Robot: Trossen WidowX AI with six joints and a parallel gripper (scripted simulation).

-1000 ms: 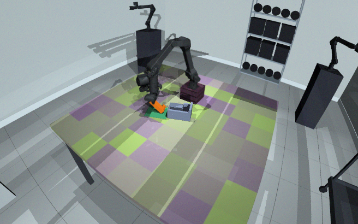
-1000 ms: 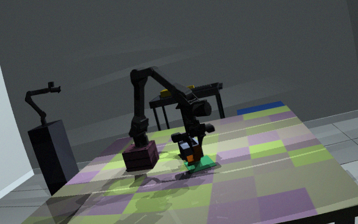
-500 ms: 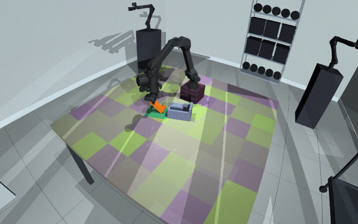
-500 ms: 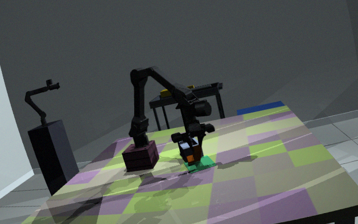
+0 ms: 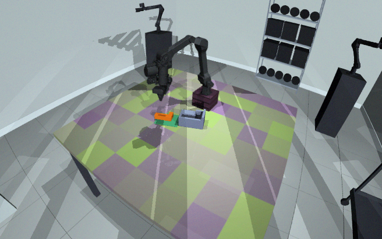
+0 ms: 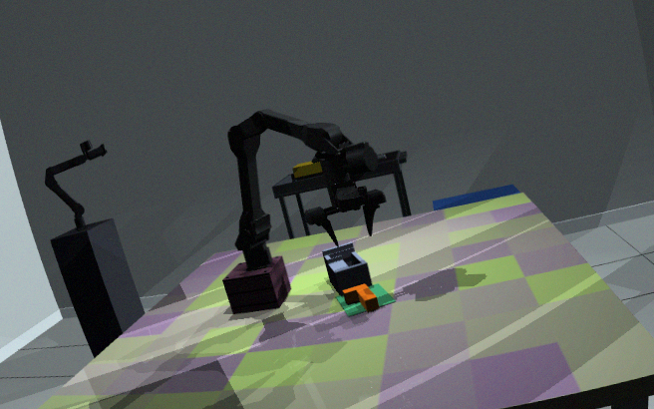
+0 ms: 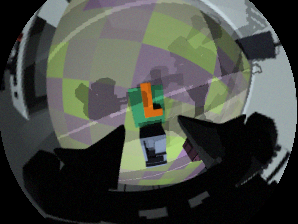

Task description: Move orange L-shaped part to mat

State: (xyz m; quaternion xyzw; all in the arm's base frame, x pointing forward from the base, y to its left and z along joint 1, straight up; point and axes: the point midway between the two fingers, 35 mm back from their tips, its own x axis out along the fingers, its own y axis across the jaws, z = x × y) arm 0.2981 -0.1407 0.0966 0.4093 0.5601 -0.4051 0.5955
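- We see the orange L-shaped part (image 5: 164, 116) lying flat on the green mat (image 5: 167, 122), out of the tray's pocket and touching nothing but the mat.
- In the exterior view the part (image 6: 362, 295) sits toward the side of the mat (image 6: 381, 297) away from the grey tray (image 6: 347, 272), with a bare green strip showing along the mat's outer edges.
- The grey tray (image 5: 192, 119) stands just beside the mat, their edges meeting; its pocket is open and dark.
- Our gripper (image 6: 349, 225) hangs well above the tray and mat with its fingers spread wide, and it grips nothing; open air separates the fingertips from the part.
- From the wrist view we look straight down between the two dark fingers at the part (image 7: 150, 103) and the mat (image 7: 137, 111) far below.
- The arm's base block (image 5: 205, 98) sits behind the tray, near it but apart.
- The chequered worktop (image 5: 186, 175) stretches broadly toward its front and side edges, well away from the tray and mat; the group sits nearer the back edge.
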